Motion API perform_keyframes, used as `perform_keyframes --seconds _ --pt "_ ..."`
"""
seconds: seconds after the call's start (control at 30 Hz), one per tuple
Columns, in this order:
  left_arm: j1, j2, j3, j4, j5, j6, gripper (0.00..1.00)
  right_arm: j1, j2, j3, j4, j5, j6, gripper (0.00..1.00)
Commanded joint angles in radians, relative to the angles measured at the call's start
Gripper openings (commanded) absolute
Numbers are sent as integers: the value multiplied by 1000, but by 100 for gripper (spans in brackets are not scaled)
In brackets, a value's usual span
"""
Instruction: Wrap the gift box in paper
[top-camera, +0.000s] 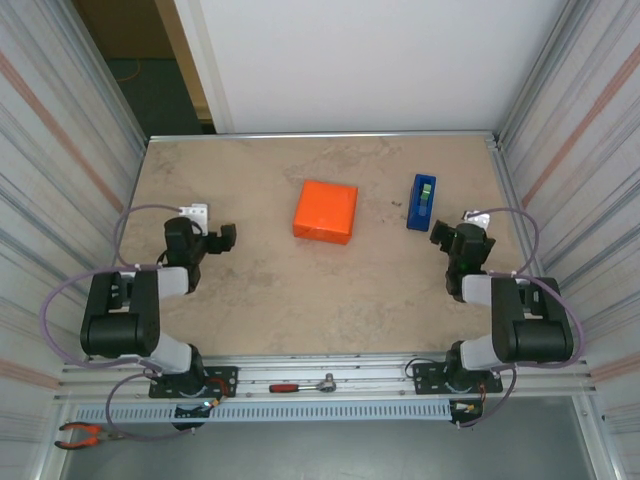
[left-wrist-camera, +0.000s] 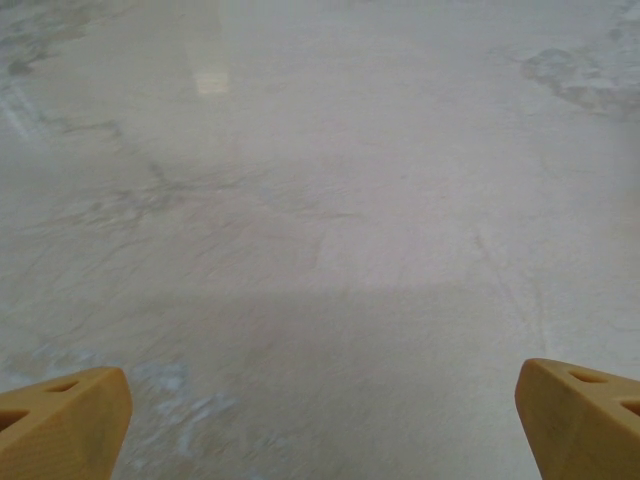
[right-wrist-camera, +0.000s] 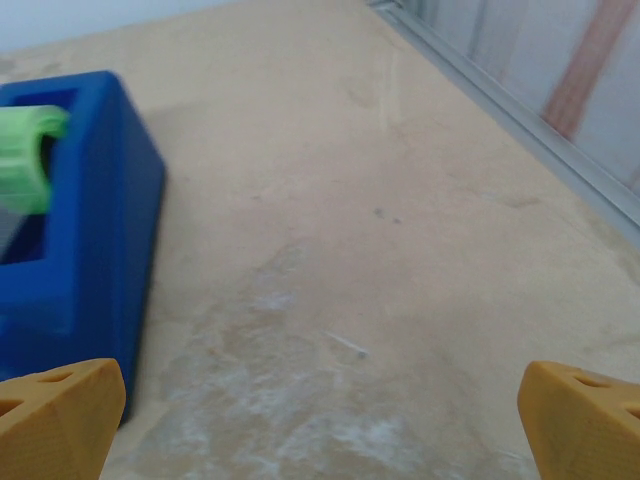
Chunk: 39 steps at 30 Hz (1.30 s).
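Mottled tabletop, ribbed walls, orange paper

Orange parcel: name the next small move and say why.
Likely none but holding both arms back: the orange paper sits folded into a closed parcel mid-table, no loose flap visible from above. The left fingers and right fingers stand open, empty, apart from it; the tape dispenser lies near the right ones.

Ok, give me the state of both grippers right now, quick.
Left gripper: open, holding nothing.
Right gripper: open, holding nothing, near the blue tape dispenser.
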Motion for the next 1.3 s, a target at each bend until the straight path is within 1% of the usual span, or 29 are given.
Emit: perform_keyframes --seconds 0.0,0.03,0.07,0.1,0.13,0.17,0.23,0.27,0.33,0.37,0.47,0.97,1.27 --pt "-10 11 -14 88 30 42 99 12 31 14 86 -43 -77 99" --pt "-10 18 -23 108 36 43 99 17 54 11 110 -82 -96 99" --pt "-9 18 -31 123 32 43 99 21 103 -7 187 -130 -131 99" --pt "-11 17 -30 120 32 43 99 40 143 -16 284 -133 -169 99" --pt "-10 19 -30 121 32 44 99 35 120 -7 234 -143 -158 99" --pt "-11 20 -29 120 32 43 99 16 90 15 127 -158 -130 99" --pt "-10 22 -25 116 30 43 99 -8 125 44 140 -149 -103 99" --pt "-9 22 -25 115 30 42 99 -29 105 55 80 -190 -85 99" --pt "-10 22 -28 121 23 39 99 -22 115 46 109 -180 -91 99" --pt "-12 21 -28 121 21 40 99 -24 105 50 84 -179 -88 99" --pt "-12 20 -30 122 18 39 99 -9 103 44 97 -152 -95 99" --pt "-15 21 -31 124 10 39 99 -18 115 61 77 -169 -93 99" --pt "-26 16 -37 131 -25 41 99 -20 104 46 90 -179 -93 99"
